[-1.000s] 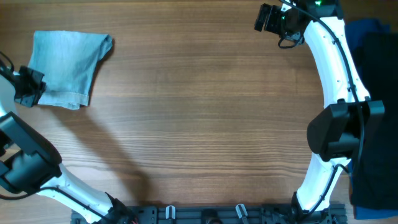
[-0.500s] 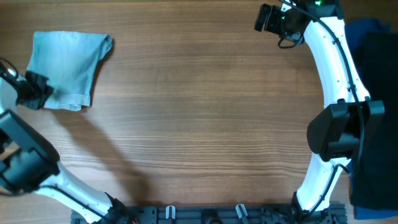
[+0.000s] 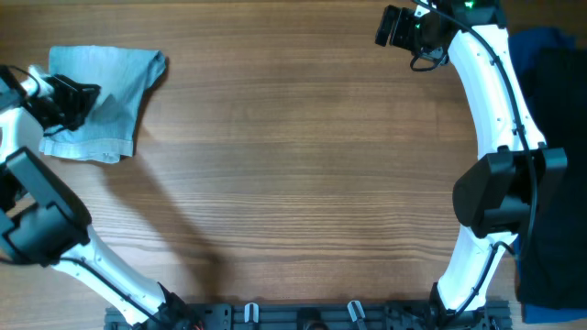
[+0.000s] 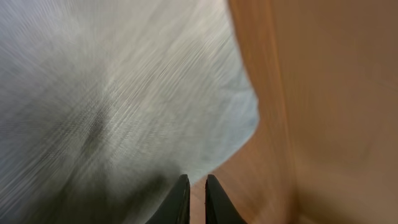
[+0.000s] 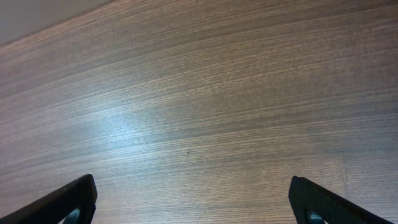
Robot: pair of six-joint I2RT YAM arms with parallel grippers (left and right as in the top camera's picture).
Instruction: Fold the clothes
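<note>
The clothes (image 3: 124, 82), light blue denim shorts, lie folded into a compact rectangle at the table's far left; they fill the left of the left wrist view as blurred pale denim (image 4: 112, 93). My left gripper (image 3: 92, 93) hovers over the fold's left part, pointing right. Its jaws (image 4: 196, 186) are shut with only a sliver of table between the tips and no cloth pinched. My right gripper (image 3: 383, 26) hangs at the top right of the table, far from the shorts. It stands wide open (image 5: 193, 193) over bare wood.
A heap of royal-blue (image 3: 541, 41) and black garments (image 3: 555, 183) lies along the right edge, behind the right arm. Wooden tabletop (image 3: 303, 165) stretches between the two arms.
My left gripper has moved from the shorts' lower left edge up and to the right, over the folded denim. The shorts and the right arm have stayed put.
</note>
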